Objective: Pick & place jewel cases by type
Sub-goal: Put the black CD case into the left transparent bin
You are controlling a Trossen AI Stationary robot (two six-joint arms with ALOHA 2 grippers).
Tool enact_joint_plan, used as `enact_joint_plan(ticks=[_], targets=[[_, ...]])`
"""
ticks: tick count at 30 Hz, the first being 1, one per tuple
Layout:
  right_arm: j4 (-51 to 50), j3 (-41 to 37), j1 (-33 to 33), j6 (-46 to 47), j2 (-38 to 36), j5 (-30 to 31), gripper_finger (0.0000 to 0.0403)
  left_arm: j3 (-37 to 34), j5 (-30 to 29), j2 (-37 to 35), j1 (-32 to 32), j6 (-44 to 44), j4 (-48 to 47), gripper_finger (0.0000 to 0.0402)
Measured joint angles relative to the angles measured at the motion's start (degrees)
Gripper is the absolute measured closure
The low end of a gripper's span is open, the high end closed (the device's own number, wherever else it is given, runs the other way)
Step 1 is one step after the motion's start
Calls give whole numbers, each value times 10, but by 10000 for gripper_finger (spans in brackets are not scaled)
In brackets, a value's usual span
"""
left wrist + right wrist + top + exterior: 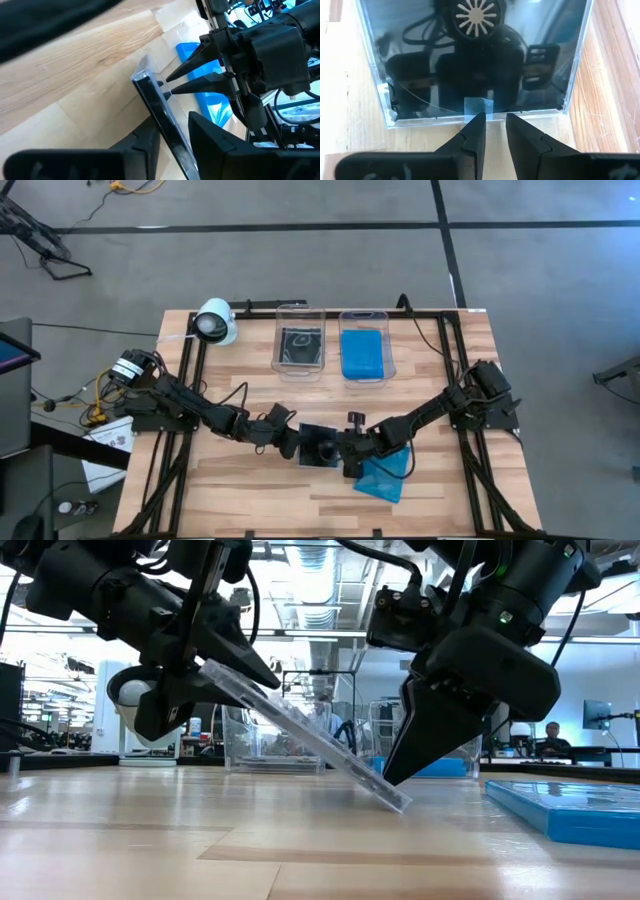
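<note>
A clear/black jewel case (318, 442) stands tilted at mid-table between both grippers. My left gripper (292, 435) is shut on its raised left end. My right gripper (492, 120) is open by a narrow gap and points down at the case's low right edge (477, 107), which rests on the table (400, 802). I cannot tell whether the right fingertips touch that edge. A translucent blue jewel case (385, 472) lies flat on the table, beside and partly under the right gripper. My left gripper pinches the jewel case's raised left end (225, 675) between its two fingers (210, 140), one on the upper face and one beneath. The fingers come slanting down from the table's left. The case slopes down to the right, with its right edge (145, 67) on the wood.
Two clear tubs stand at the far side: the left tub (277, 345) holds a black case, the right tub (341, 350) holds blue ones. A white round device (215, 320) sits at the far left. Black rails (455, 380) run along the table's sides.
</note>
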Motion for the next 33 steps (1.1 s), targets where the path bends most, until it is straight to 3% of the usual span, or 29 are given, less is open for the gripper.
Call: enact_joint_plan(ticks=[5,10,17,27,33], targets=[[-2,1,7,-26,-1,7,333,0,-4,0,0,0,-7,322],[-4,12,29,-53,-3,71,333,0,-19,0,-1,7,-20,324],[-19,22,30,-56,-3,82,333,0,-29,0,0,8,-22,325],[-36,23,56,-71,-26,191,333,0,-39,0,0,17,-25,326],[-63,23,76,-71,-55,231,333,1,-44,0,0,19,-19,354]])
